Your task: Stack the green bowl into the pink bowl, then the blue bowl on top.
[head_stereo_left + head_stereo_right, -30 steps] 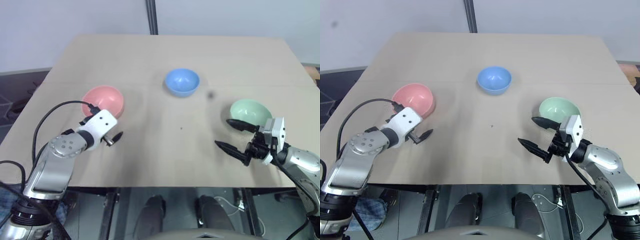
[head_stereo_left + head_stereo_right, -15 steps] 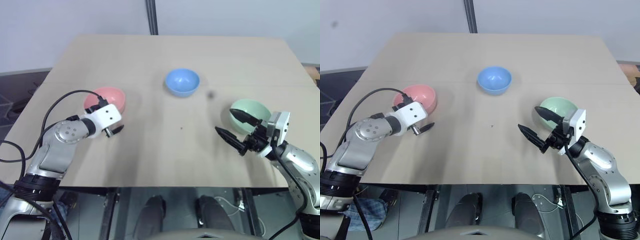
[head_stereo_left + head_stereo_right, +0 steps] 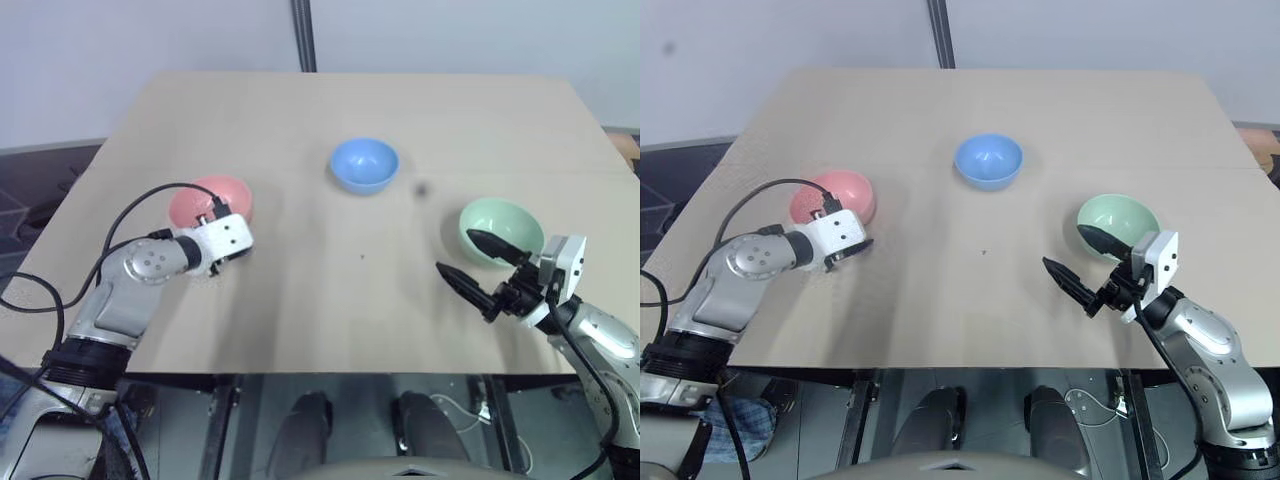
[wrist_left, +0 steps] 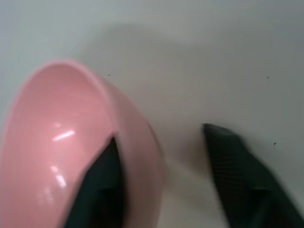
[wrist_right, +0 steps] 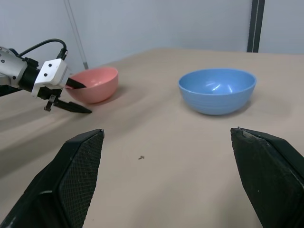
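Left gripper [image 4: 161, 185] straddles the pink bowl [image 3: 208, 200] rim, fingers not yet pinching, closing to grasp it; right gripper [image 3: 472, 262], jaws wide and empty, waits beside the green bowl [image 3: 500, 225].

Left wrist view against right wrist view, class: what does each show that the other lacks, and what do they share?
Left wrist view: one finger inside the pink bowl, the other outside its wall, so the left gripper straddles the rim. Right wrist view: the blue bowl, and the right gripper open wide. Both: the pink bowl and the table.
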`<state>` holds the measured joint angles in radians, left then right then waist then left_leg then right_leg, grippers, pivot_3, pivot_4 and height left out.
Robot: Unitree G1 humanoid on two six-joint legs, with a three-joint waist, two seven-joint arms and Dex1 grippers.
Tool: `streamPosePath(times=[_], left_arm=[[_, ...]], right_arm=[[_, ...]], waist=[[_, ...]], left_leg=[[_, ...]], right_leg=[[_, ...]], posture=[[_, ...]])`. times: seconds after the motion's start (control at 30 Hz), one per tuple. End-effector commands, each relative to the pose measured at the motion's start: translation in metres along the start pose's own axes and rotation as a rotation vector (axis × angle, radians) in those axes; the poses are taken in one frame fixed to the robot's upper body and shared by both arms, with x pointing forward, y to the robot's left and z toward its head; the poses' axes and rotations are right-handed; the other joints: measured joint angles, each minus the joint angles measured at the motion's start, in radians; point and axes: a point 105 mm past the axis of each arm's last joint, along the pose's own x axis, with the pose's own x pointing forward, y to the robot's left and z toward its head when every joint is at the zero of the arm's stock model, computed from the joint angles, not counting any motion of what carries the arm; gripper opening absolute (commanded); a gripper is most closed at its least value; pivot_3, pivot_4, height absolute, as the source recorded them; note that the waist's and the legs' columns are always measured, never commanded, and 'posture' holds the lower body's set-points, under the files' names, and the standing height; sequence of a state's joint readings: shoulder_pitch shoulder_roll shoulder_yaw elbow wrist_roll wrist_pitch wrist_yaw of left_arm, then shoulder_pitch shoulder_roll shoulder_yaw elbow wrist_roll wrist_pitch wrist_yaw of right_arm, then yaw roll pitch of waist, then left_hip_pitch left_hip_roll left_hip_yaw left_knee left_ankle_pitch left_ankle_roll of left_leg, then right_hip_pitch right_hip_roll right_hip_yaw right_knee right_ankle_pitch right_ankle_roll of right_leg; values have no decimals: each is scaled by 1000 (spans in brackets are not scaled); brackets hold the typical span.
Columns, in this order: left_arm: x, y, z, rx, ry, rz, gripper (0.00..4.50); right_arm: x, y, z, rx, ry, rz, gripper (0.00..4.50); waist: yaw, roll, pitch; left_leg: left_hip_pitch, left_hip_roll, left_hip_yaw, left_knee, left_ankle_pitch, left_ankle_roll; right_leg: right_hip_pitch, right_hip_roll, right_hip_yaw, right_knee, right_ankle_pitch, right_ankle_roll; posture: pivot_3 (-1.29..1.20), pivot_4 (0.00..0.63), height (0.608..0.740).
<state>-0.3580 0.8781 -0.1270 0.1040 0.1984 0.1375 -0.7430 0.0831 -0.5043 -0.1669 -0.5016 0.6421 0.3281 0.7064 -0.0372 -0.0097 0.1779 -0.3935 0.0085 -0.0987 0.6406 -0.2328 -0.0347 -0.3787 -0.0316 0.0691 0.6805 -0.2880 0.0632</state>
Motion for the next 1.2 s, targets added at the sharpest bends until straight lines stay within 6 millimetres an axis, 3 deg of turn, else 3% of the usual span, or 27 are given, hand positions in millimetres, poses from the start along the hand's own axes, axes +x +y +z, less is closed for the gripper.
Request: streamPosePath(times=[0.03, 0.43, 0.57, 0.67, 0.87, 1.0, 1.2], left_arm=[[1, -3, -8, 1, 35, -12, 182], [-1, -5, -11, 0, 51, -4, 79], [-2, -1, -2, 30, 14, -4, 79], [-2, 2, 16, 64, -65, -11, 79], [-2, -11, 57, 244, -251, -137, 79], [-4, -14, 94, 301, -397, -179, 79], [-13, -46, 145, 508, -646, -345, 79]], right_arm=[[-1, 2, 10, -9, -21, -1, 4500], [0, -3, 8, 16, -13, -45, 4500], [-2, -1, 8, 29, -3, -28, 4500], [-3, 0, 8, 34, 0, -15, 4500], [-5, 5, 8, 46, 4, 21, 4500], [-6, 6, 5, 43, 13, 29, 4500], [-6, 7, 5, 39, 11, 40, 4500]], waist=[[0, 0, 0], [-2, 0, 0], [-3, 0, 0], [-2, 0, 0], [2, -1, 1], [1, -1, 1], [0, -2, 1]], left_leg=[[0, 0, 0, 0, 0, 0], [0, 0, 0, 0, 0, 0], [0, 0, 0, 0, 0, 0], [-1, 0, 0, 0, 0, 0], [-3, 0, 0, 0, 0, 0], [-3, 0, 0, 0, 0, 0], [-3, 0, 0, 1, 0, 0]], right_leg=[[0, 0, 0, 0, 0, 0], [0, 0, 0, 0, 0, 0], [0, 0, 0, 0, 0, 0], [0, 0, 0, 0, 0, 0], [-1, 0, 0, -2, 0, 0], [-1, 0, 0, -2, 0, 0], [-1, 0, -1, -2, 0, 0]], posture=[[0, 150, 740], [0, 150, 740], [0, 150, 740], [0, 150, 740], [0, 150, 740], [0, 150, 740], [0, 150, 740]])
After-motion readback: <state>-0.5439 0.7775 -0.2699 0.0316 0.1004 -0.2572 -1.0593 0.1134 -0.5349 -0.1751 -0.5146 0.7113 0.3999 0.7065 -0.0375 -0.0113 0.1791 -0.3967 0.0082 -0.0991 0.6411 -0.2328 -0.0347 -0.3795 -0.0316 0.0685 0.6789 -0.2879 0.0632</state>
